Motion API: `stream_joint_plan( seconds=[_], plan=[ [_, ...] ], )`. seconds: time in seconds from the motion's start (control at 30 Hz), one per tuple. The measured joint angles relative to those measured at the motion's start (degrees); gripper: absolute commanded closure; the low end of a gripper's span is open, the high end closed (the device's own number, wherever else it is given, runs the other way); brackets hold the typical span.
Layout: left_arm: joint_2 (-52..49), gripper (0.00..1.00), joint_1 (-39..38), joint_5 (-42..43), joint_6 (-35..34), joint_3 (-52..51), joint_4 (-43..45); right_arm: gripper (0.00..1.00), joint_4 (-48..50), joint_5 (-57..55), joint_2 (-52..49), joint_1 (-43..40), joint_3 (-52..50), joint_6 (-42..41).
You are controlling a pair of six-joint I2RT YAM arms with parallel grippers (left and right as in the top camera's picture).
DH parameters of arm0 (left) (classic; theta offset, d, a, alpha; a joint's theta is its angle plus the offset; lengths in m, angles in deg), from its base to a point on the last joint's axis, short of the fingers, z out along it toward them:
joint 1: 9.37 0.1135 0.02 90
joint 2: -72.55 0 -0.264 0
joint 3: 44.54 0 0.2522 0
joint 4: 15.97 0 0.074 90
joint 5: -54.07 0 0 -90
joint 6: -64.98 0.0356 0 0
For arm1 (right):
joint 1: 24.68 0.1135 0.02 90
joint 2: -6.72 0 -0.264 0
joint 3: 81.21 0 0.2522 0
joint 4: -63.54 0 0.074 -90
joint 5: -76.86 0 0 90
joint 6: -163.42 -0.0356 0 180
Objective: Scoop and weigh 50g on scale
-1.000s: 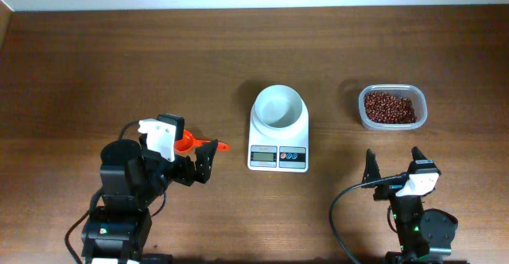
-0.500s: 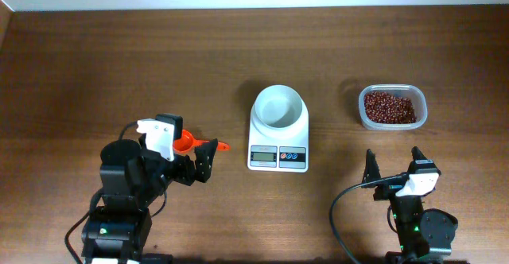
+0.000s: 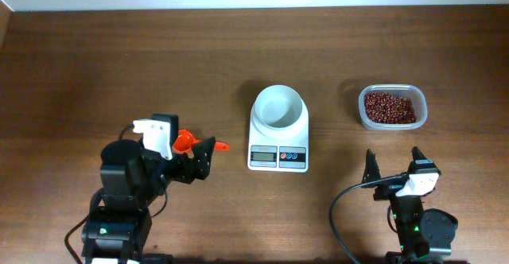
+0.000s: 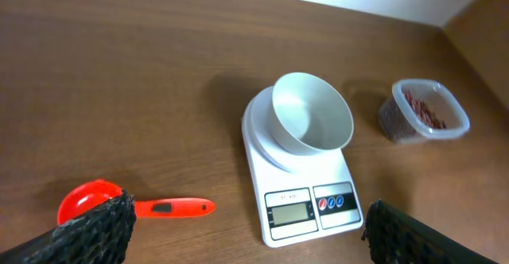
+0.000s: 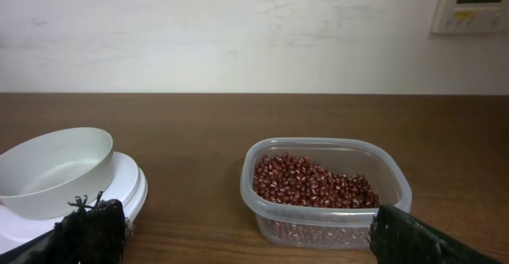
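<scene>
While the orange scoop (image 3: 186, 142) lies ungrasped on the tabletop (image 3: 119, 57), the step in hand is judged to be its pick-up.
- Left tool (image 3: 199, 159): spread wide, empty, poised at the scoop; contact cannot be told. Best closed across the straight handle, not the cup, which should be kept level and facing up.
- Right tool (image 3: 394, 168): spread wide, empty, near the front edge.
- Scale (image 3: 277, 141): centre, with white bowl (image 3: 278, 107) seated on top, empty.
- Clear tub (image 3: 391, 126): right of the scale, apart from it, holding the beans (image 3: 390, 107), which are all in there.
</scene>
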Motion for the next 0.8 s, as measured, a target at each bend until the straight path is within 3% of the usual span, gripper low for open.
stream_joint_plan(
  seconds=[0.17,0.33,0.57,0.6,0.7,0.8],
  plan=[
    [-1.09,0.04,0.0,-3.34,-4.52,2.19,-1.7,0.01,0.0,0.0,0.0,0.0,0.0,0.0],
    [-6.16,0.04,0.61,-7.67,-7.89,9.4,-9.51,0.01,0.0,-0.02,0.0,0.0,0.0,0.02],
    [-15.17,0.01,4.55,-15.37,-18.43,13.05,-16.2,0.01,0.0,0.0,0.0,0.0,0.0,-0.02],
    [-16.35,0.03,4.83,-15.63,-19.65,13.05,-16.41,0.01,0.0,0.0,0.0,0.0,0.0,0.0],
    [-20.13,0.23,5.05,-16.22,-22.36,13.05,-16.48,0.01,0.0,0.0,0.0,0.0,0.0,0.02],
    [-25.2,0.33,5.05,-16.5,-23.69,13.07,-16.24,0.01,0.0,0.0,0.0,0.0,0.0,0.0]
  ],
)
